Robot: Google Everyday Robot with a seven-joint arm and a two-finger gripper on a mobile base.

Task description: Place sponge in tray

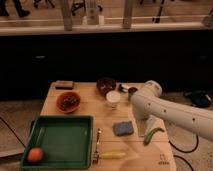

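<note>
The small flat rectangular blue sponge (123, 128) lies flat on the light wooden worktop (85, 107), outside the large rectangular green plastic tray (65, 142) and well to the right of its rim. The claw (141, 128) hangs under the white arm, just beside the sponge on the side away from the tray. Its jaws stand apart and hold nothing. A long green pepper (153, 135) lies close on its other side.

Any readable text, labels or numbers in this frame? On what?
None legible.
Small dark mark at the table's front right corner: too blurred to read.
Hand, hanging just right of the sponge: no markings visible.
Tray: none.
</note>
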